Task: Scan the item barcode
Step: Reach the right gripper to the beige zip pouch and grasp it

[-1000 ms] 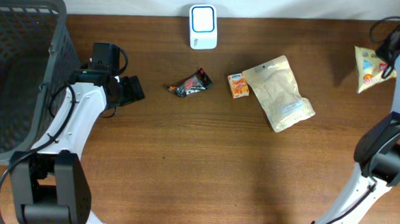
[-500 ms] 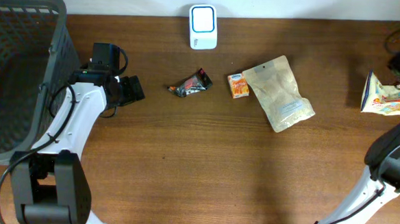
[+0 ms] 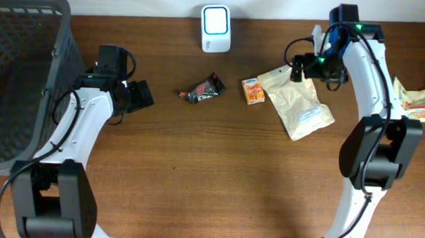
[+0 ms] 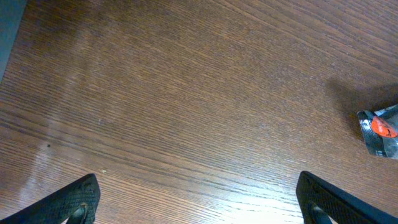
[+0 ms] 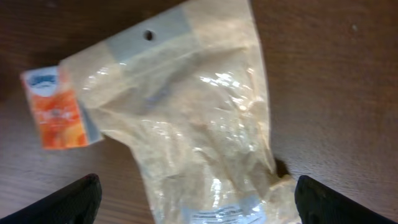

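Tan pouch (image 5: pixel 186 112) lies under the wide-open, empty right gripper (image 5: pixel 199 199), seemingly lined up for pickup; left gripper (image 4: pixel 202 202) hangs open, empty.

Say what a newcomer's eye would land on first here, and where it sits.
A big grey basket fills the left end of the table. The right gripper, jaws open, hangs over a tan pouch right of centre, with an orange packet at its left edge. A white scanner stands at the back edge.
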### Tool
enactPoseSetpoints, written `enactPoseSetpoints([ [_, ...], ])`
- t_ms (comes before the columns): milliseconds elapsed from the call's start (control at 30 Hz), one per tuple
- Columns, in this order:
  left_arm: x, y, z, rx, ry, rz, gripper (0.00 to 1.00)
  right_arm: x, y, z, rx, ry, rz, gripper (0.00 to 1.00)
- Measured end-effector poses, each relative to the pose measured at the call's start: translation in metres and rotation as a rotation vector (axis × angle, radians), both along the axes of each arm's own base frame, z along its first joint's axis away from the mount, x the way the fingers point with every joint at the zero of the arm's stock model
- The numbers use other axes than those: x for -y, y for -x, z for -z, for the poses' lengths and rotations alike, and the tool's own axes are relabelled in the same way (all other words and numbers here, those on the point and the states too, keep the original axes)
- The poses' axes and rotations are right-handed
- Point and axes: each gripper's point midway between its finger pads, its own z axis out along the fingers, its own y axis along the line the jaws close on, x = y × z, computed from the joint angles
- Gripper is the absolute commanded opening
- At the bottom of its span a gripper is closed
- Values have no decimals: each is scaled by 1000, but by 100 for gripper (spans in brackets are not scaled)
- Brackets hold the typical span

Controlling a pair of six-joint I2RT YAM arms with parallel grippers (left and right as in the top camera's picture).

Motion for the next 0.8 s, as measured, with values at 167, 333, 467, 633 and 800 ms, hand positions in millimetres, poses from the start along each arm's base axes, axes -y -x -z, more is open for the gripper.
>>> enactPoseSetpoints([
  [167, 0, 0, 0, 0, 0, 0, 99, 19, 28, 36, -107, -53, -7, 100],
  [333, 0, 0, 0, 0, 0, 0, 99, 0, 48, 66, -173, -89, -54, 80],
  [467, 0, 0, 0, 0, 0, 0, 99, -26, 53, 73, -192, -31, -126, 82],
  [633, 0, 0, 0, 0, 0, 0, 99, -37, 60, 67, -227, 193, -107, 83],
  [800, 0, 0, 0, 0, 0, 0, 99, -49, 47, 47, -177, 235, -69, 72],
])
